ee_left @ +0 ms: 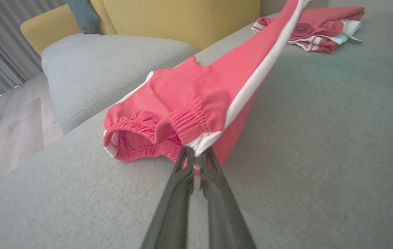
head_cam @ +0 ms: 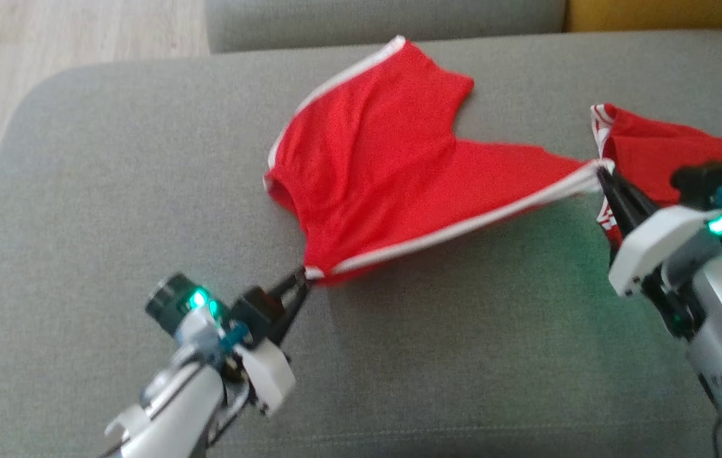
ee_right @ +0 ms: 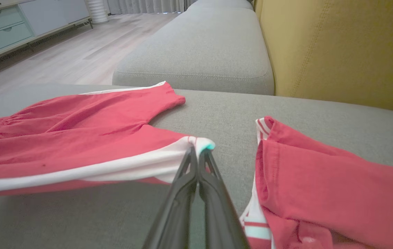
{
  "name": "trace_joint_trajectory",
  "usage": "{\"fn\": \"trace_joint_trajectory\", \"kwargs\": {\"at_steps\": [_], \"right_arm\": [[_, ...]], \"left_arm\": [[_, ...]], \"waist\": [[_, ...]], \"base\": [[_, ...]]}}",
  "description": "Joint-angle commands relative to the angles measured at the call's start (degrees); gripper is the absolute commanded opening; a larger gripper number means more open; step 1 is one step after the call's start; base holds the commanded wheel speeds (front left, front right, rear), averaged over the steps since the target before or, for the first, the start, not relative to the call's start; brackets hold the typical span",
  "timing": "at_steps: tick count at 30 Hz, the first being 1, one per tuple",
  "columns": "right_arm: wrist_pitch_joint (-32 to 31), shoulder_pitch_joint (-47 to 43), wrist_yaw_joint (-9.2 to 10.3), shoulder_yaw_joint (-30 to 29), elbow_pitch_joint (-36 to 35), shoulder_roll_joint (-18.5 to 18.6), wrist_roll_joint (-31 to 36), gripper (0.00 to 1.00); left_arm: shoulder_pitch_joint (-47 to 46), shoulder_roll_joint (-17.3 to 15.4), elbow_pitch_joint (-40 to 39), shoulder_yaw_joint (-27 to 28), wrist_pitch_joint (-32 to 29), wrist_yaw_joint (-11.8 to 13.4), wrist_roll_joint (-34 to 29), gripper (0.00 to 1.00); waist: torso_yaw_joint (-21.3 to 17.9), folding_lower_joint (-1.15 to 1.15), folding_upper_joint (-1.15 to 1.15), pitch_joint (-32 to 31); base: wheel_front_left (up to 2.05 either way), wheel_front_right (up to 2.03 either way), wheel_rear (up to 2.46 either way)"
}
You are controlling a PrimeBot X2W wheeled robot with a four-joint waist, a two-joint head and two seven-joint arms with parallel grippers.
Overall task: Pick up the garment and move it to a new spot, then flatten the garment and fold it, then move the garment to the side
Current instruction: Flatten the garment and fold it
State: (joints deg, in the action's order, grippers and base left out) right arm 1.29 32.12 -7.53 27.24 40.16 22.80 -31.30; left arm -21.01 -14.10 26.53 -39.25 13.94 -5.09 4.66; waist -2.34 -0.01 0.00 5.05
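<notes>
- Because I want the shorts (head_cam: 373,165) taut for flattening, my left gripper (head_cam: 300,283) pinches the waistband corner.
- Opposite, my right gripper (head_cam: 603,177) clamps the hem, closed tight.

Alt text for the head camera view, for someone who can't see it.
Red shorts with white side stripes are stretched between the left gripper and right gripper, each shut on a corner, over a grey sofa cushion. A second red garment lies at right.

Soft daylight, head view blurred, wrist views distorted.
</notes>
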Motion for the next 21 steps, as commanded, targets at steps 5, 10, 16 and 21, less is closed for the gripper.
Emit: {"fn": "trace_joint_trajectory", "kwargs": {"at_steps": [5, 10, 16, 21], "right_arm": [[-4.86, -5.72, 0.04, -3.03, -7.86, 3.8, -0.49, 0.0], [-8.84, -11.24, 0.04, -6.26, -13.36, 5.49, -0.2, 0.0], [-15.29, -19.54, 0.04, -12.13, -23.17, 7.09, 1.0, 0.0], [-19.89, -21.24, 0.04, -17.57, -32.1, 6.55, 3.84, 0.0]], "left_arm": [[2.4, -2.84, -6.08, 0.57, -2.13, 0.13, 0.63, 0.0], [5.94, -3.77, -9.89, -0.79, -4.13, 0.26, 0.9, 0.0], [9.84, -4.88, -15.53, -2.68, -6.92, 0.46, 1.13, 0.0], [9.03, -4.79, -18.44, -2.33, -8.13, 1.24, 1.48, 0.0]], "waist": [[-0.14, 0.01, 0.0, -2.64], [0.04, 0.01, 0.0, -3.98], [0.65, 0.01, 0.0, -4.44], [2.05, 0.01, 0.0, -2.71]], "base": [[0.0, 0.0, 0.0], [0.0, 0.0, 0.0], [0.0, 0.0, 0.0], [0.0, 0.0, 0.0]]}}
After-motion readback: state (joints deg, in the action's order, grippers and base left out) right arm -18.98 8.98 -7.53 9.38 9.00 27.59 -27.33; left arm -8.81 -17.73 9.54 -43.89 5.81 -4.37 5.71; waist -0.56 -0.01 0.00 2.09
